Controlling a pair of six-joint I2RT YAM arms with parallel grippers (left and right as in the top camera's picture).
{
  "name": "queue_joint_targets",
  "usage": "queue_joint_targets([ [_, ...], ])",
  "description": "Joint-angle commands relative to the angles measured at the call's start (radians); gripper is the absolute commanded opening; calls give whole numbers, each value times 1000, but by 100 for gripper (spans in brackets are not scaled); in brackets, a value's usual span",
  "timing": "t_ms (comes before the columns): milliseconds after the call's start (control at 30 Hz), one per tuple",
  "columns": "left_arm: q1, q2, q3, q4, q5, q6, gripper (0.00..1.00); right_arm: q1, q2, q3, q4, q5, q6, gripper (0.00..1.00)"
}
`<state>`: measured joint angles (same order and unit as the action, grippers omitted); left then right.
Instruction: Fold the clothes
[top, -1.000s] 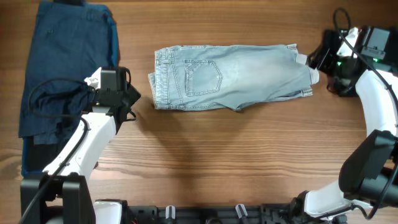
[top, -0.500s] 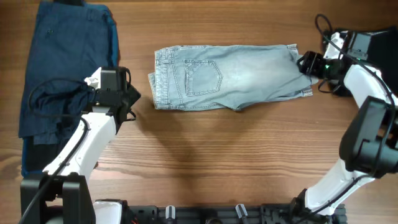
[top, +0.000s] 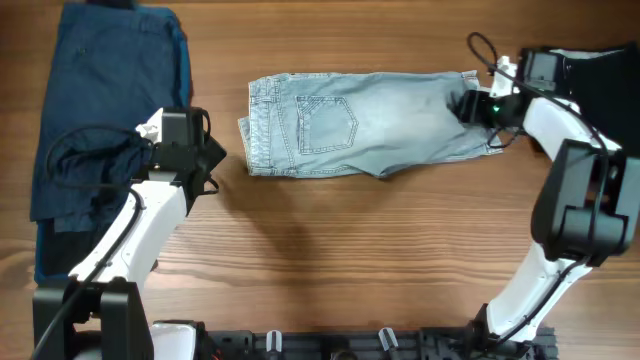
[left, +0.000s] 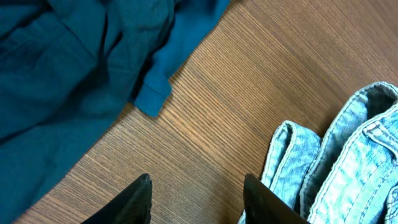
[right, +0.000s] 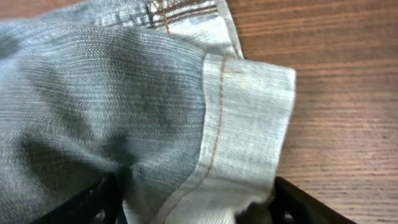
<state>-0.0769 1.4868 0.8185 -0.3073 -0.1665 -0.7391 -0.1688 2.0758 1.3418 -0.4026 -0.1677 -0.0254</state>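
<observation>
The right gripper (top: 472, 106) sits low over the cuffed hem end of the light blue denim shorts (top: 370, 125). In its wrist view its two fingers stand wide apart, one on each side of the folded cuff (right: 249, 124), and the fabric lies between them, not pinched. The left gripper (left: 196, 205) is also spread, with only bare wood between its fingers (left: 138, 200). The shorts' waistband (left: 336, 168) lies just to its right, not touching.

The shorts lie flat across the middle of the table (top: 350, 260), waistband to the left, a back pocket (top: 328, 125) facing up and the legs running to the right. Well apart from them, along the left edge, lie the dark navy garments (top: 100, 110), spread out and partly under the left arm's cable. One navy corner (left: 152, 96) ends near the left gripper.

The table is brown wood grain, bare in front of the shorts.
</observation>
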Motion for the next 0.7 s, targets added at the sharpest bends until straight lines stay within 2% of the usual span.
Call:
queue_joint_targets([
  [0,3,0,6,3,2,-2,47,75,90,-13,-31,145,3,67],
  [100,3,0,6,2,2,-2,47,92,101,-13,-52,184,29,50],
  [233,3,0,6,2,2,-2,47,79,100,-13,-76,195,71,10],
  [267,3,0,6,2,2,-2,47,68,99,-13,-87,195,89,4],
  [467,3,0,6,2,2,-2,47,-30,50,24,-175,182,162,4],
  [567,3,0,6,3,2,-2,47,-97,-2,53,-209,66,155,4],
  [667,3,0,6,3,2,-2,47,-115,-39,72,-243,36,143,4],
])
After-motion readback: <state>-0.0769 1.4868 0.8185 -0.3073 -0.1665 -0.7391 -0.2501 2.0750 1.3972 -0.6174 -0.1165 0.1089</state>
